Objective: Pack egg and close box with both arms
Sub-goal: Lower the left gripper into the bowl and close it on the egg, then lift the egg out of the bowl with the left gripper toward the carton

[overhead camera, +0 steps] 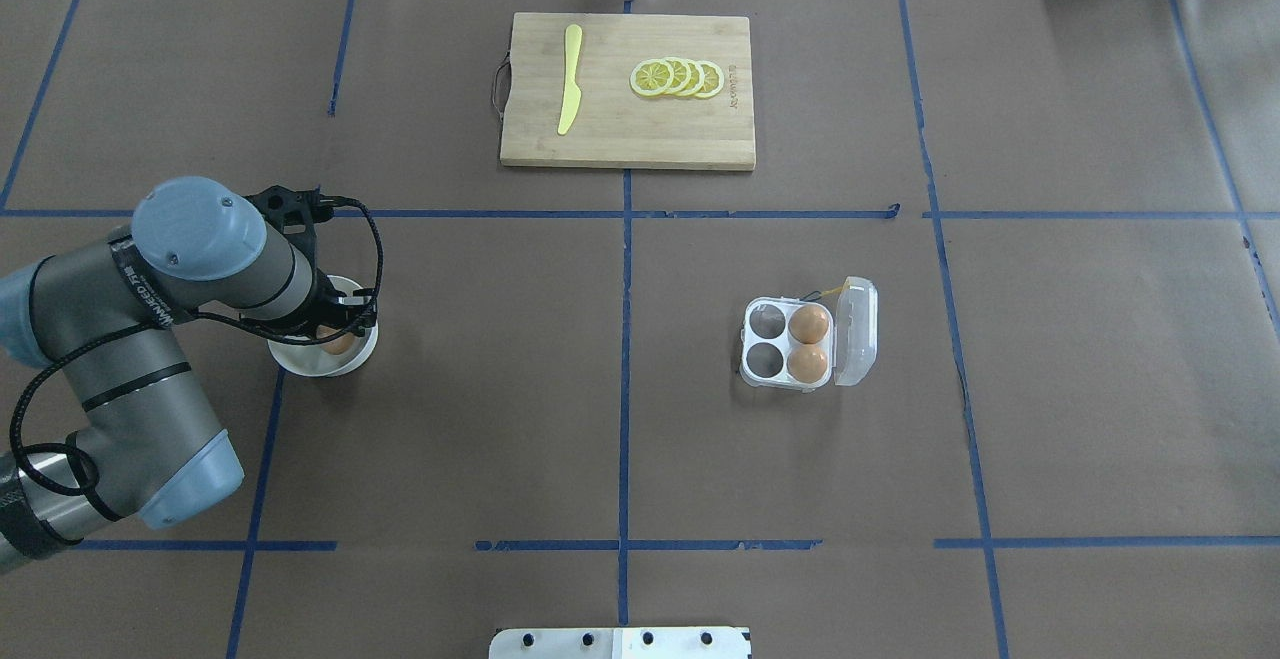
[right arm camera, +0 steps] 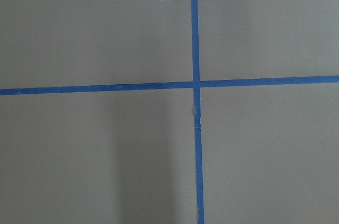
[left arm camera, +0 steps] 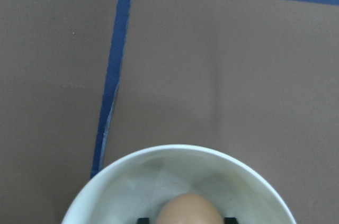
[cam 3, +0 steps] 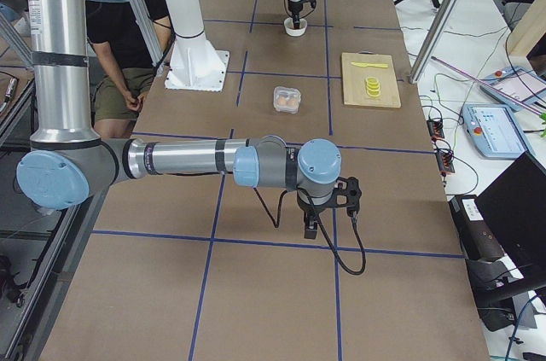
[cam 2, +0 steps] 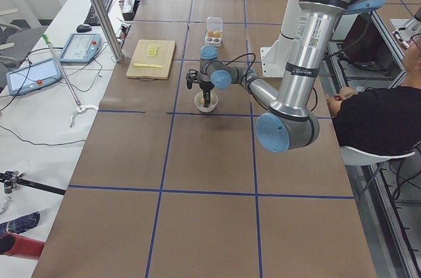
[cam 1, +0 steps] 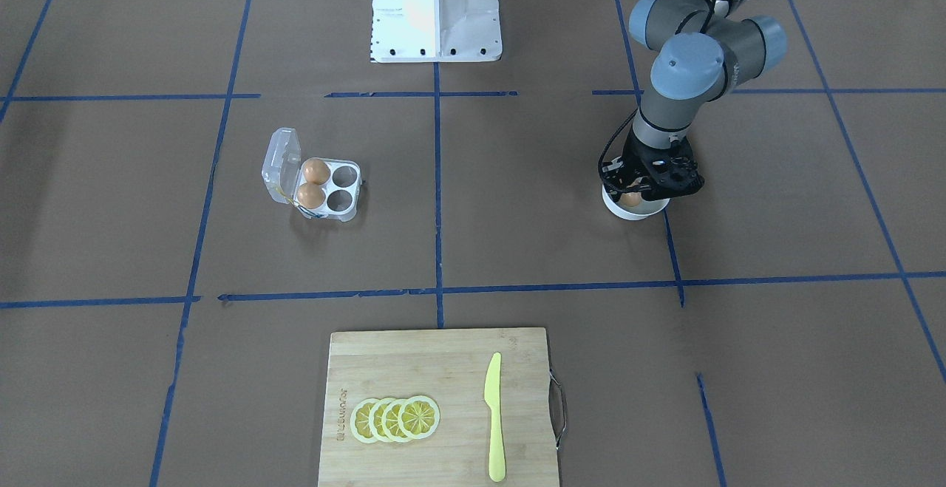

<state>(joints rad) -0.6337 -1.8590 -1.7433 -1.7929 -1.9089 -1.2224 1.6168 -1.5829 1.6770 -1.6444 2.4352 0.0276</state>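
The egg [left arm camera: 189, 209] lies in a round white bowl [left arm camera: 132, 181] on the robot's left side of the table [cam 1: 630, 199]. My left gripper [cam 1: 644, 185] reaches down into the bowl, and its black fingertips [left arm camera: 229, 220] sit against both sides of the egg. The clear box [cam 1: 344, 185] stands open with its lid [cam 1: 281, 164] upright. It holds two eggs [cam 1: 315, 171] in the cups by the hinge, and two cups are empty. My right gripper [cam 3: 312, 229] hangs high over bare table far from the box, and I cannot tell whether it is open or shut.
A wooden cutting board [cam 1: 443, 369] with lemon slices [cam 1: 395, 419] and a yellow knife [cam 1: 494, 417] lies at the operators' edge. The white base pedestal [cam 1: 436, 10] stands at the robot's side. A seated person [cam 2: 375, 114] is beside the table.
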